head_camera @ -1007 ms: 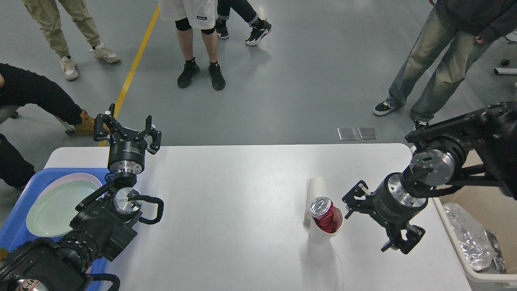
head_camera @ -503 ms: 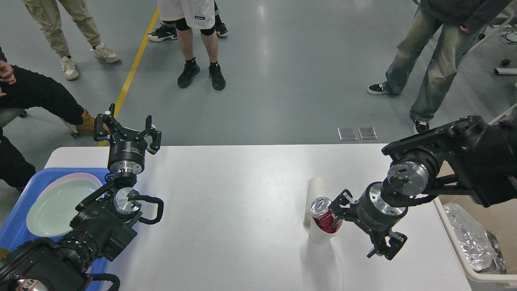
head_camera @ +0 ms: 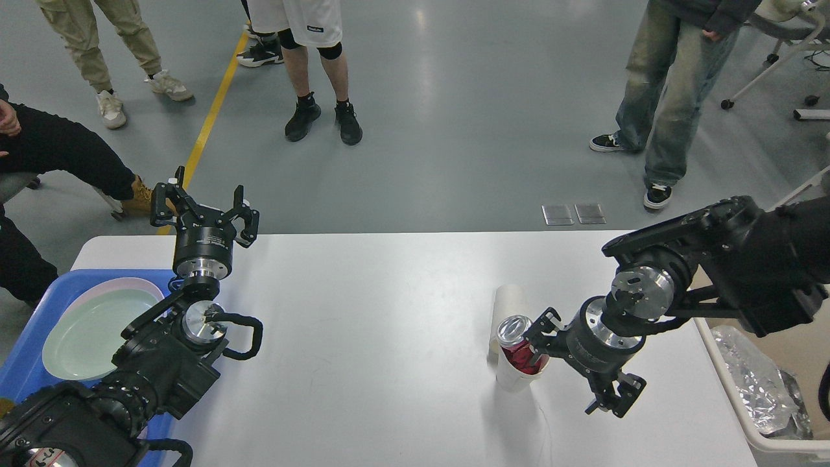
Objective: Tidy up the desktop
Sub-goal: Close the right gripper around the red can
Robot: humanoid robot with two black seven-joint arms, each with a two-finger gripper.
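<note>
The white tabletop fills the near half of the view, with grey floor and standing people beyond its far edge. At the right, a red can sits in a white paper cup, and a second white cup lies just behind it on the far side. The right tool is spread wide beside the can, one finger at the can's right side and the other well apart from it nearer the viewer. The left tool hangs over the far left corner, its fingers wide and holding nothing. A blue tray at the left edge carries a pale green plate. A beige bin with crumpled clear plastic stands just off the right edge
</note>
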